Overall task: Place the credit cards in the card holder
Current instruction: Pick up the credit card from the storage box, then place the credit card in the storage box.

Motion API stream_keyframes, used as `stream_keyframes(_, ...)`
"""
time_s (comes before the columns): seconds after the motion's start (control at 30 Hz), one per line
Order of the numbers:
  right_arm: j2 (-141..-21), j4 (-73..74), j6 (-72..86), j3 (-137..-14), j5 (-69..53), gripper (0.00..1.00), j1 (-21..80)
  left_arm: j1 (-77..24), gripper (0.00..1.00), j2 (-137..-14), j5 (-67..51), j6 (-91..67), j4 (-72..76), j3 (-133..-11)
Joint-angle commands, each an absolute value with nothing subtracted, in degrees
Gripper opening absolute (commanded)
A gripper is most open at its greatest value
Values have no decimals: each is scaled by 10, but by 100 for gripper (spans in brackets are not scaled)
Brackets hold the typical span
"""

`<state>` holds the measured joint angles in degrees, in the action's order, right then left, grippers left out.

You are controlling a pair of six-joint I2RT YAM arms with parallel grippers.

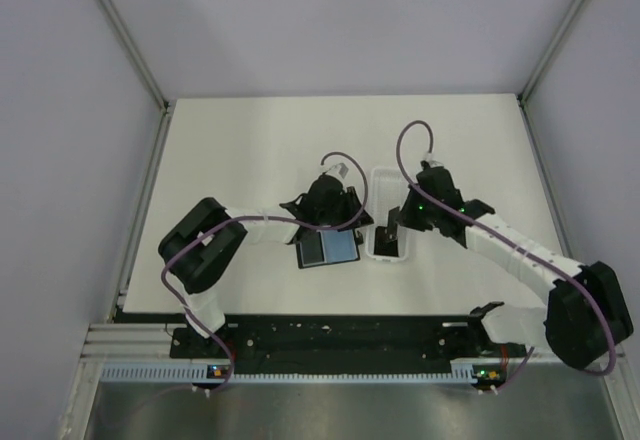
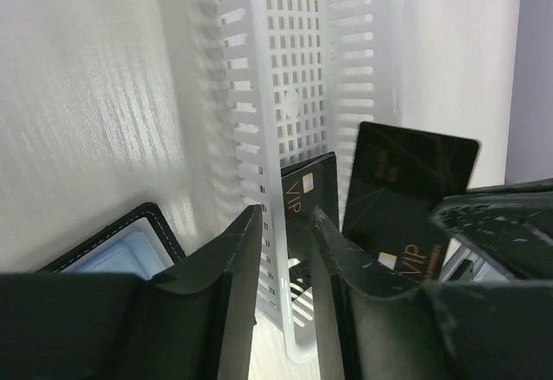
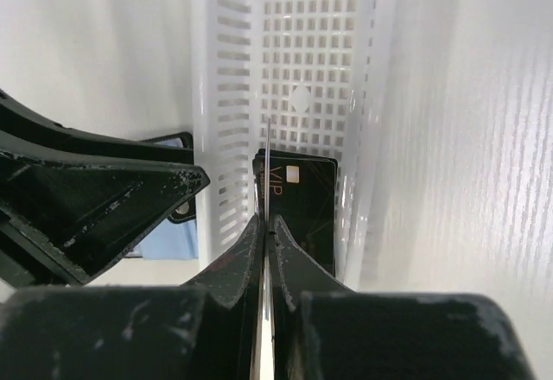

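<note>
Two things matter here: loose cards lie in the white tray (image 1: 383, 182), and another card (image 2: 406, 190) is pinched on edge in the right claw (image 3: 266, 220) just above it. The left claw (image 2: 285, 224) hangs open and empty by the unfolded wallet (image 1: 327, 250) left of the tray. Next, I reckon, the pinched card must cross and slide in.

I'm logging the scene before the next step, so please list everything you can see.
credit cards: at least three, black, VIP lettering; held card upright in the right tool, the others inside the tray
card holder: one, black, blue-grey lining, open beside the tray
tray: one, white, slotted, mid-table
table: one, white
left tool: open, at the tray's edge
right tool: shut on the held card, above the tray
</note>
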<state>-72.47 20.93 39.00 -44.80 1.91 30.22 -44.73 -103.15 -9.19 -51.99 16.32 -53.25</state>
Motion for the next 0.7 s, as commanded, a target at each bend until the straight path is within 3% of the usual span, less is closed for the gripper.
stream_keyframes(0.0,-655,153,382,-402,-46,0,243,-443,41,-1000,-93,-483,171,-543)
stream_keyframes(0.27,-614,-21,422,-313,-264,0,143,-438,69,-919,-116,-454,152,-541)
stream_keyframes(0.67,-645,-362,582,-209,-431,0,106,-437,68,-906,-192,-464,223,-526)
